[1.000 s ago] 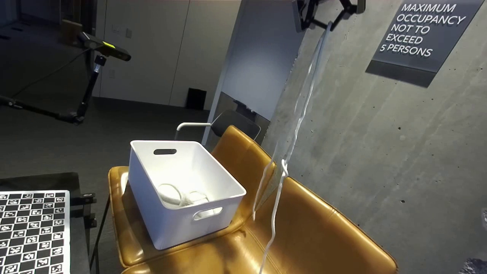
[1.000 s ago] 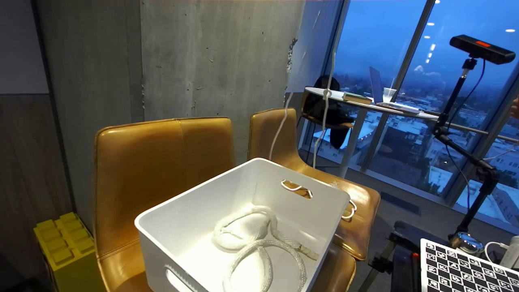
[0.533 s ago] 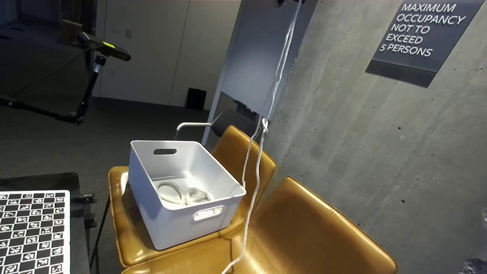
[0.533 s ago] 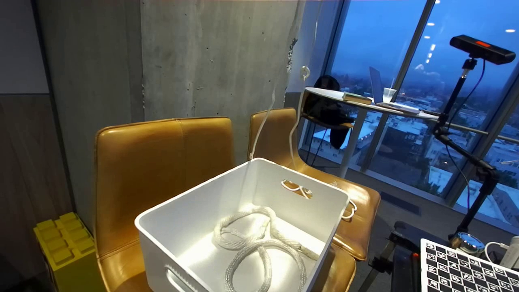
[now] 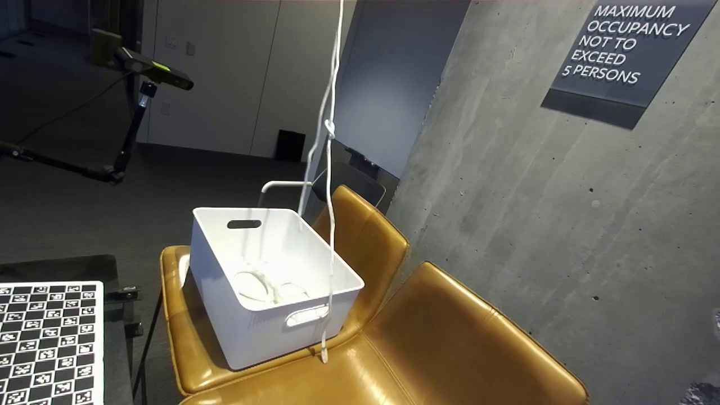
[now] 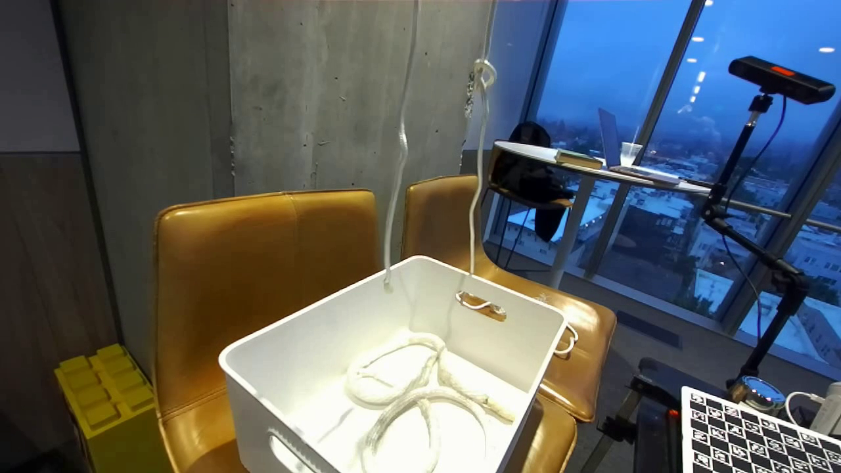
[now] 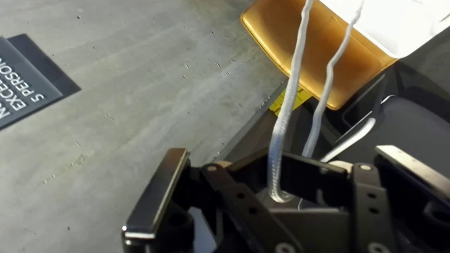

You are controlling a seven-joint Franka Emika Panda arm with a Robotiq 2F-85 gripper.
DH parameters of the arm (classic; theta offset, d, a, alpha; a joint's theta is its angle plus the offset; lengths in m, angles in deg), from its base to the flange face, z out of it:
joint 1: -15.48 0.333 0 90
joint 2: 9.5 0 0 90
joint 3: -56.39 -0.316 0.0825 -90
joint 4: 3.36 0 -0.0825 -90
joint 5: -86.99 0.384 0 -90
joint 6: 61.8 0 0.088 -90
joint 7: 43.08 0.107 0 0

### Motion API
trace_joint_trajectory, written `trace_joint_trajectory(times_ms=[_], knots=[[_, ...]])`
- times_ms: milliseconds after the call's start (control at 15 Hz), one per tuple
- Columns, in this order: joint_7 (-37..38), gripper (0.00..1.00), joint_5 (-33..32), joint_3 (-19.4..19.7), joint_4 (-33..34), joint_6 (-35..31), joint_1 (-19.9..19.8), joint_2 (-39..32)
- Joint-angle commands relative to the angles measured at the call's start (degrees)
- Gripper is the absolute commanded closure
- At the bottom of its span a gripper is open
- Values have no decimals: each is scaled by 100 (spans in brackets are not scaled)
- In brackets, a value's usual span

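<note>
My gripper (image 7: 277, 158) is in the wrist view; its jaws are closed together, with a thin white rope (image 7: 295, 70) bent around them. The two strands hang down past the jaws. Both exterior views show the rope (image 5: 331, 73) (image 6: 403, 138) but not the gripper, which is above the frame. One strand has a small knotted loop (image 6: 484, 73) and hangs outside the handle side of a white box (image 5: 225, 315) (image 6: 315, 368), its end near the chair seat. The other strand ends by the box's inner long wall. A thicker white rope (image 6: 427, 394) (image 5: 253, 287) lies coiled inside.
The box stands on a tan leather chair (image 6: 263, 256); another tan chair (image 5: 478, 343) adjoins. A concrete wall (image 5: 534, 185) stands behind. A camera on a stand (image 6: 782, 79), a checkered board (image 6: 755, 433) and a yellow block (image 6: 105, 387) are around. White cord (image 6: 568, 345) lies beside the box.
The rope has moved from the wall side toward the box and risen. Its knot is higher and a strand's end now shows by the box. The gripper has left the exterior view's top edge.
</note>
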Motion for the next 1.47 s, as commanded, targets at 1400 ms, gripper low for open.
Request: trace_joint_trajectory(times_ms=[1400], knots=[[327, 100, -149, -220, 135, 405, -3, -849]])
